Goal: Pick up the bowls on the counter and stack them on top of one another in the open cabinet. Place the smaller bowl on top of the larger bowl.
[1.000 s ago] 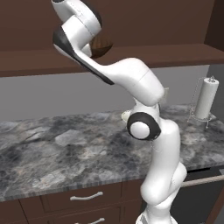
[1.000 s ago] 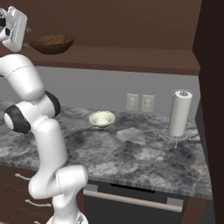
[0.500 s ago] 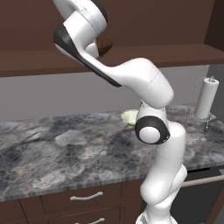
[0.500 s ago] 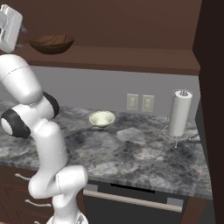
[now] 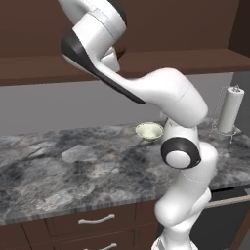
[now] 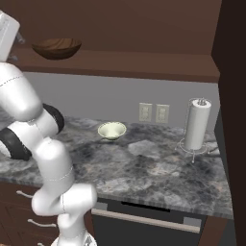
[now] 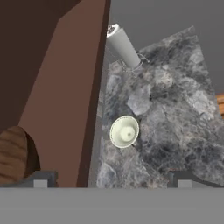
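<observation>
Two bowls sit apart: against the long dark brown cabinet shelf [image 6: 144, 65], the grey marbled counter [image 6: 158, 168] lies below, the wide brown wooden bowl [image 6: 56, 48] rests on it, the small cream bowl [image 6: 112, 130] underneath. Gripper [image 7: 111, 177] fingers spread, empty.

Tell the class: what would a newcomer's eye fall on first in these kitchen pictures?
First, the white arm sweeping up from the base toward the cabinet shelf. Next, the wide dark wooden bowl sitting on that shelf near its middle, apart from the small pale bowl on the grey marbled counter below. A paper towel roll stands upright at the counter's right.
</observation>
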Controlling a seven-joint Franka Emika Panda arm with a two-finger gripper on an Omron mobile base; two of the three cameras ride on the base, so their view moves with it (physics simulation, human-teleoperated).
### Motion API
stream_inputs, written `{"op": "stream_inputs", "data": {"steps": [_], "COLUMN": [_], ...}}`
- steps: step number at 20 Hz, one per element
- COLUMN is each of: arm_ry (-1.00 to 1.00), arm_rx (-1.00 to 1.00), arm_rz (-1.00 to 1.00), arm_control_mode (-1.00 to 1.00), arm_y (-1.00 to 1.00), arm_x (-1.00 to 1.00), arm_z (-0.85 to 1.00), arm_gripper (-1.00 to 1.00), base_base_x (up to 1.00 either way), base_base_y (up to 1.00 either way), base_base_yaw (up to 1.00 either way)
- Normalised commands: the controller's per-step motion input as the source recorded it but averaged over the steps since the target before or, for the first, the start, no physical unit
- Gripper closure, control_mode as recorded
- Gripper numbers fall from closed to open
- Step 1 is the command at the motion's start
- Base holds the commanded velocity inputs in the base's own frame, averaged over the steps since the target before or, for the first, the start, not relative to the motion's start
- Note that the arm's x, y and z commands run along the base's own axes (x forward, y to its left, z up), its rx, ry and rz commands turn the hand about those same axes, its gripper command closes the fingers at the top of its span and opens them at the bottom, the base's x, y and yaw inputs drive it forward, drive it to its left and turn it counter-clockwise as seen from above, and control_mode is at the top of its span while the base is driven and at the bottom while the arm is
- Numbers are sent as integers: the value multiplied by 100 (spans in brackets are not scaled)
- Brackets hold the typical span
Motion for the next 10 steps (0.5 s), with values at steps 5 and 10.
{"op": "stream_inputs", "data": {"steps": [5,10], "arm_ry": [0,0], "arm_rx": [0,0], "arm_rz": [0,0], "arm_control_mode": [-100,-100], "arm_y": [-22,-25], "arm_x": [-62,-62], "arm_z": [-35,-60], "arm_gripper": [-100,-100], "base_base_x": [0,0], "base_base_y": [0,0], "base_base_yaw": [0,0]}}
